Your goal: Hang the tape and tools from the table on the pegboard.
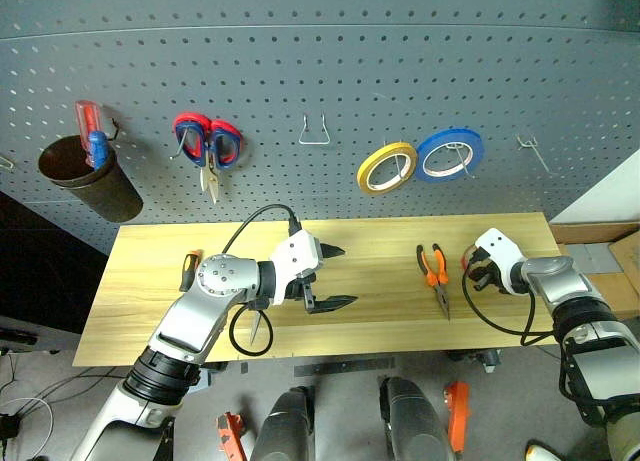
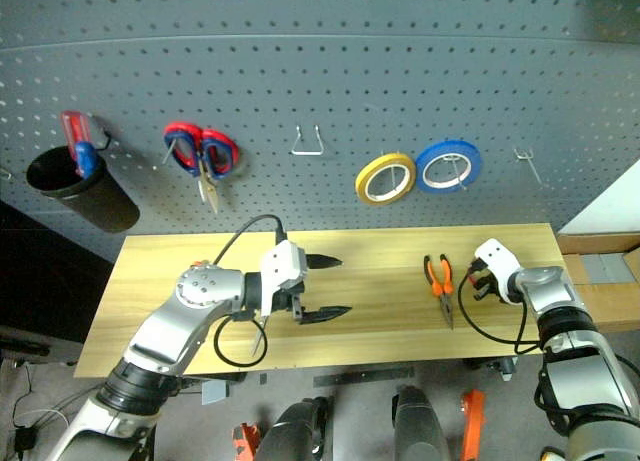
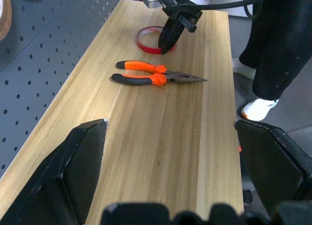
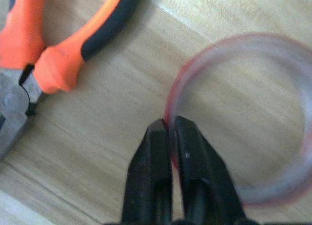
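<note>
Evidently the right end effector (image 4: pixel 170 129) was pinched on the near rim of the red tape (image 4: pixel 243 117), which lay flat on the table (image 1: pixel 380 241) beside the orange-handled pliers (image 1: pixel 435 271); advisable: lift straight, keep ring vertical for a pegboard (image 1: pixel 320 71) hook; left end effector (image 1: pixel 330 277) was spread, empty; grip depth was unclear; another tool was mostly hidden beneath the left arm.

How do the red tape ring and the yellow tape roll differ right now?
The red tape ring lies flat on the table, its wall pinched by the shut right gripper; the yellow tape roll hangs on the pegboard. The red ring's band is thinner. Both are hollow rings.
</note>
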You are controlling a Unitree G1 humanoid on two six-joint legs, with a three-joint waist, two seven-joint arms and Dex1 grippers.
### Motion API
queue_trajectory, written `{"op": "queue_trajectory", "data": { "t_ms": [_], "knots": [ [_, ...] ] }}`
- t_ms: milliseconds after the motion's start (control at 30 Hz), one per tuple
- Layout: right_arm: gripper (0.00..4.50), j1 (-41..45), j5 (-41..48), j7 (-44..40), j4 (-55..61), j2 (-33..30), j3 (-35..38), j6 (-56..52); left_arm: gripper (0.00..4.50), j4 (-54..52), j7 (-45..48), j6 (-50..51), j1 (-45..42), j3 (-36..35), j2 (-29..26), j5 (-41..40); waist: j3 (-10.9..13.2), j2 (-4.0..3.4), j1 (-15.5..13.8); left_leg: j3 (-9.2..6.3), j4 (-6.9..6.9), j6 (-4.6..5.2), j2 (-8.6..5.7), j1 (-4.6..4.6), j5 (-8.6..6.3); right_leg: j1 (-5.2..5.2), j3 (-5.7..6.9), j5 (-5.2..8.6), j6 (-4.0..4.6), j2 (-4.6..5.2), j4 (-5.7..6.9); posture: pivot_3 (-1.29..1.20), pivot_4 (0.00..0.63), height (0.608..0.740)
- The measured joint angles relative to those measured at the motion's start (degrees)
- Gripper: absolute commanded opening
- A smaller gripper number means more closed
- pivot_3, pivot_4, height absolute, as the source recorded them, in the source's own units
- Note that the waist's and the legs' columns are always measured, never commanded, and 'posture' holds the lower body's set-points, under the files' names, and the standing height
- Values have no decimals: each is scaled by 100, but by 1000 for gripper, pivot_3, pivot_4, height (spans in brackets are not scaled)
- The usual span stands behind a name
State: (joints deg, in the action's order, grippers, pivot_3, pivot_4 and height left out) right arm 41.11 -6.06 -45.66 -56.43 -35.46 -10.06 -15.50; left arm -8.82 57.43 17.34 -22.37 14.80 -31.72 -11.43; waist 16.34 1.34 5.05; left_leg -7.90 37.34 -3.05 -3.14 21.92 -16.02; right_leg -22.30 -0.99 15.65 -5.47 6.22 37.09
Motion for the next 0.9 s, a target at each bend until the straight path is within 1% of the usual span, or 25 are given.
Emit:
{"op": "queue_trajectory", "data": {
  "t_ms": [133,200,267,333,400,433,500,600,667,733,800,900],
  "knots": [
    [16,-153,55,72,150,8,157,-8,4500,4,24,-36,-1,0,7,12,-2,3,1,0,4,0,0,1,0,0,0,-1,-1,0,1,-144,271,740],
    [16,-462,107,247,598,-1,350,-52,4500,6,38,-46,-12,2,23,12,-2,3,-14,-3,4,-1,-1,3,0,0,2,-1,-1,1,1,-148,264,740],
    [16,-1046,190,618,1387,-20,612,-135,4500,9,55,-53,-23,2,35,11,-2,0,-40,-6,6,-1,-4,14,0,-9,4,-1,-1,4,1,-153,262,740],
    [16,-1755,211,972,2430,-67,888,-309,4500,6,57,-60,-42,1,49,9,-3,-5,-43,-5,10,-1,-9,39,0,-30,4,-1,-2,10,3,-159,262,740],
    [16,-2597,239,1329,3759,-78,1240,-587,4500,2,61,-71,-79,10,71,9,-7,-15,-29,-1,42,-1,-12,105,0,-100,-2,-2,-4,10,33,-169,266,740],
    [16,-3001,256,1497,4427,-20,1417,-742,4500,3,62,-73,-81,6,70,8,-7,-15,-26,0,50,-2,-14,121,0,-126,-3,-1,-4,12,62,-179,270,740],
    [16,-3754,247,1932,5946,277,1778,-1141,4500,5,64,-98,-114,4,103,6,-6,-19,-9,9,52,-2,-15,121,0,-135,-11,-1,-4,14,77,-189,273,740],
    [16,-4459,-73,2584,7603,767,1812,-1345,4500,8,37,-192,-205,3,241,7,-7,-20,25,19,63,4,-14,105,-3,-131,-24,-1,-4,11,99,-202,279,740],
    [16,-4568,-387,2949,8359,1003,1711,-1337,4500,10,-63,-299,-287,-9,376,6,-6,-22,41,19,68,22,-15,97,-11,-126,-28,-7,-8,10,104,-211,282,740],
    [16,-4363,-726,3199,8970,1001,1566,-1240,4500,10,-196,-414,-462,-60,587,-8,-6,-21,53,19,74,26,-15,93,-6,-117,-27,-14,-13,8,100,-212,282,740],
    [16,-3962,-868,3232,9133,931,1547,-1184,4500,9,-323,-435,-578,-168,749,-86,-6,-21,69,19,76,27,-14,84,-3,-107,-26,-16,-11,6,100,-210,281,740],
    [16,-3335,-862,3225,8990,812,1610,-1162,4500,4,-493,-379,-675,-284,943,-224,-6,-21,100,15,76,24,-12,84,-1,-106,-19,-20,-4,6,103,-205,280,740]
  ]
}}
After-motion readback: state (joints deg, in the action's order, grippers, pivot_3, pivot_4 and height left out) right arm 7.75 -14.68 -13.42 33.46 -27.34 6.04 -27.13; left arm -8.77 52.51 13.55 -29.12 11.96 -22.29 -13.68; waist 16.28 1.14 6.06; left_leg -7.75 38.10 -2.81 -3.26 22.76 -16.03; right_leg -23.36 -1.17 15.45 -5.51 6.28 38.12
